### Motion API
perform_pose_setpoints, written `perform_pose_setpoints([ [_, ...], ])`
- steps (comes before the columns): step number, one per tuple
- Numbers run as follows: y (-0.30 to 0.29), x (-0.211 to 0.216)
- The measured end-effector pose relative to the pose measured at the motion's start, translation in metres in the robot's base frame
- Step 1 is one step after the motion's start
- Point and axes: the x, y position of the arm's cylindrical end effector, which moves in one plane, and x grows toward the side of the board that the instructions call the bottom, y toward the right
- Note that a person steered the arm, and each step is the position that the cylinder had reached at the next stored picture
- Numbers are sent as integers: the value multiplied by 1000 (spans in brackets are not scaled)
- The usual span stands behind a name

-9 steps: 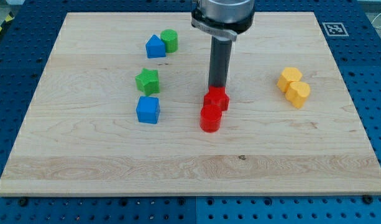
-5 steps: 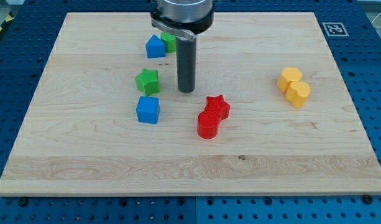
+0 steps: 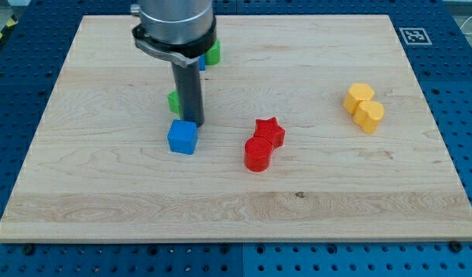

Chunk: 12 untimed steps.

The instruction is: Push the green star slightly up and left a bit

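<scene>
On the view's left of the wooden board [image 3: 105, 192], the blue cube [image 3: 182, 138] sat in full sight, its top right corner just at the foot of the rod. My tip [image 3: 192, 124] stood at that corner, touching or almost touching the cube; the contact could not be made out for certain. The rod ends bare, with nothing to open or close and nothing held.

The green star [image 3: 173, 101], the task's thing, lay directly behind the rod, above the blue cube. Only a thin green sliver showed at the rod's left edge, so its shape could not be read here, nor whether the rod touched it.

Higher up, the arm's wide collar covered most of another blue block [image 3: 201, 63]; just a small dark blue patch peeked out below the collar, shape unclear. Beside it, on the right, part of a second green block [image 3: 213, 53] showed, the rest cut off by the collar.

Right of centre, the red star [image 3: 269, 131] and the red cylinder [image 3: 258, 152] sat touching, the cylinder lower and slightly left. Well apart, toward the view's right, two yellow blocks [image 3: 363, 107] sat pressed together, their exact shapes hard to tell.
</scene>
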Motion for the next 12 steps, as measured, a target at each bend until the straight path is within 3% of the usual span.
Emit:
perform_pose_setpoints([
  [2,-33,-31],
  [5,29,-24],
  [7,37,-81],
  [12,-23,-42],
])
